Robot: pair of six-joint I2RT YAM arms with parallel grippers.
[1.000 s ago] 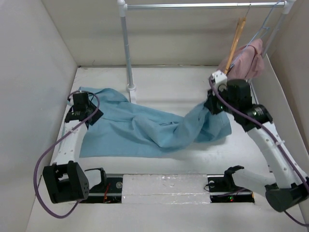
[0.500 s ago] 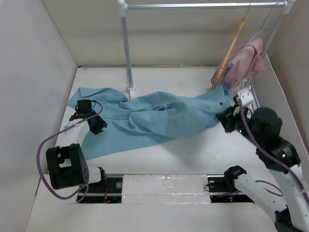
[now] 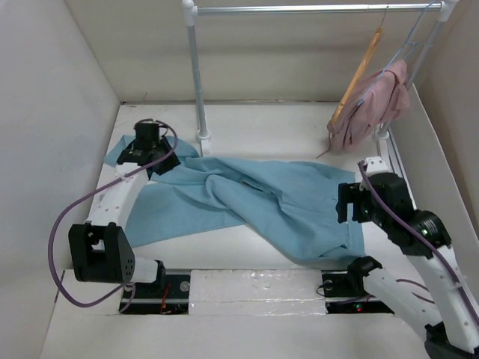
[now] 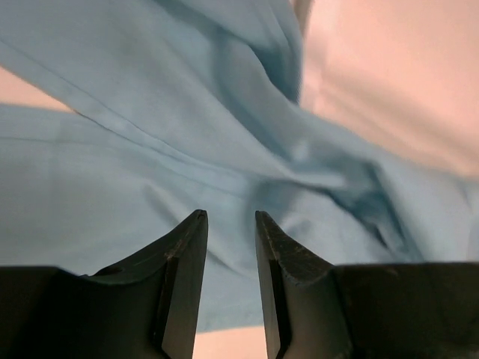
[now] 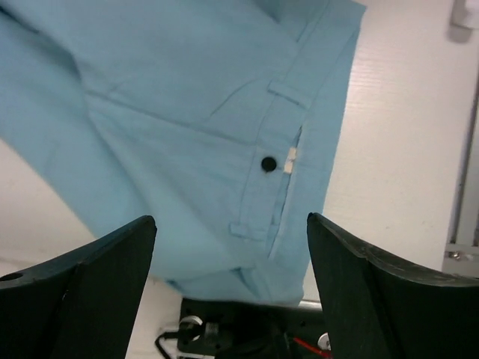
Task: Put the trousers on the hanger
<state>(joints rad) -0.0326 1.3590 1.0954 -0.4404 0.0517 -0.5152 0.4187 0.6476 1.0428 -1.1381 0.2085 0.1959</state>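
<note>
Right hand (image 5: 232, 218) is hovering, spread wide, over trousers (image 3: 262, 198) on counter (image 3: 262, 127).
Left hand (image 4: 228, 215), narrowly parted and gripping nothing, is hanging above their far end.

Trousers (image 3: 254, 202): lying spread across the desk (image 3: 284, 127).
Hanger (image 3: 358, 75): hanging tilted from the rail (image 3: 314, 9), beside the pink garment (image 3: 378, 101).
Left gripper (image 3: 146, 149): hovering over the trousers' far-left corner.
Right gripper (image 3: 348, 203): hanging above their right edge.

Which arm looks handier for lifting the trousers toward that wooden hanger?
Right. The right gripper, open, hangs over the waistband of the trousers, on the side of the hanger; the left gripper sits over the far leg ends.
</note>
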